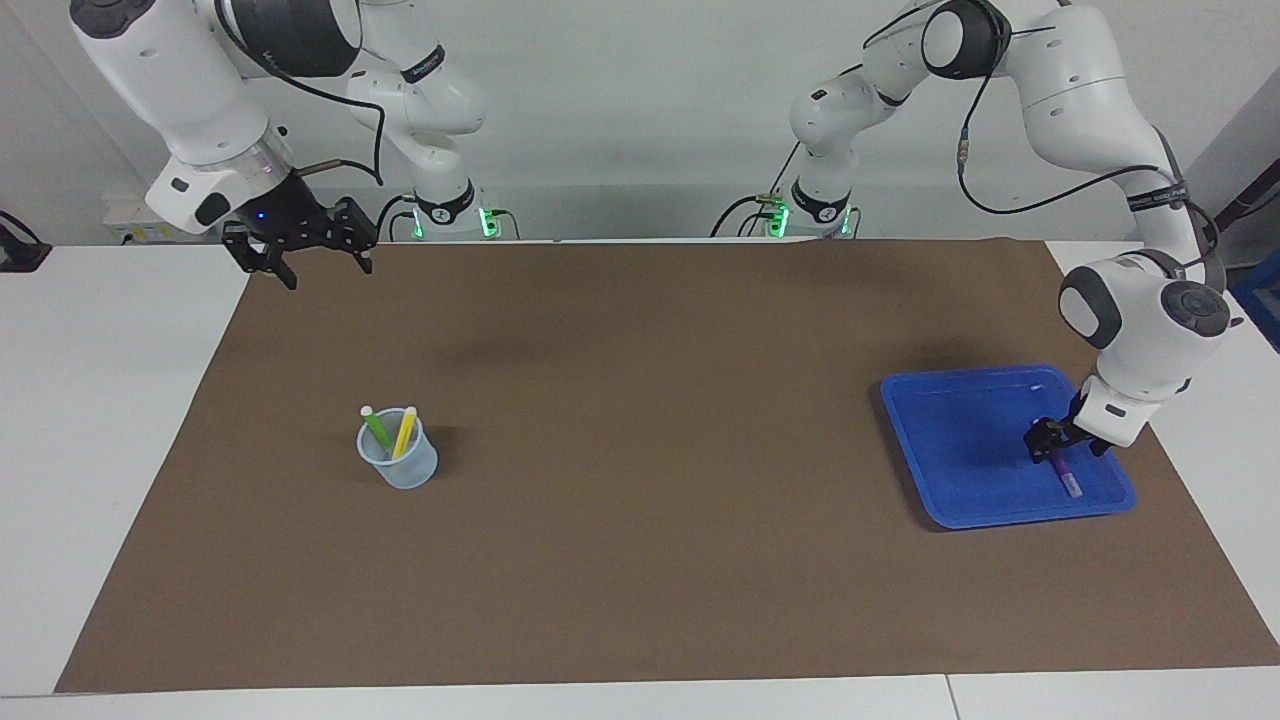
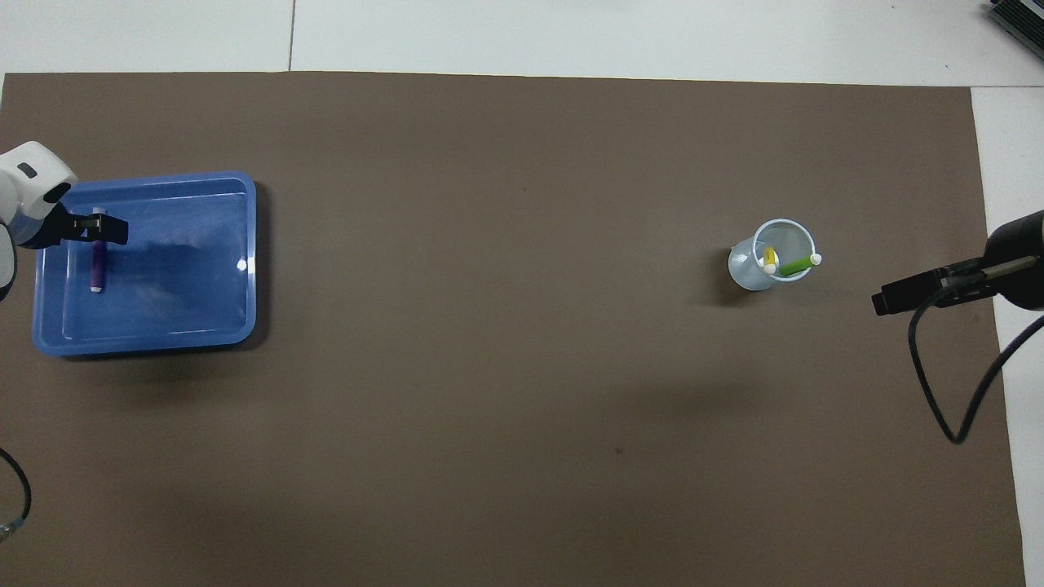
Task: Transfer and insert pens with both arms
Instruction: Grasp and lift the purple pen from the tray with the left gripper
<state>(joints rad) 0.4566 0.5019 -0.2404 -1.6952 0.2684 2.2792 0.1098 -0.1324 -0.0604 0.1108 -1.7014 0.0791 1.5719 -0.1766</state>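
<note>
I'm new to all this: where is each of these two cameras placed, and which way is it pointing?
Facing view: high across the table, looking back at the robots; both white arms show, left tool down in the blue tray at the purple pen, right tool waiting above the mat's edge.
Overhead view: high above the robots' end, looking steeply down and forward; only the left tool and right tool enter at the edges.
Both share tray, purple pen and the clear cup holding the green and yellow pens, half a turn apart.
</note>
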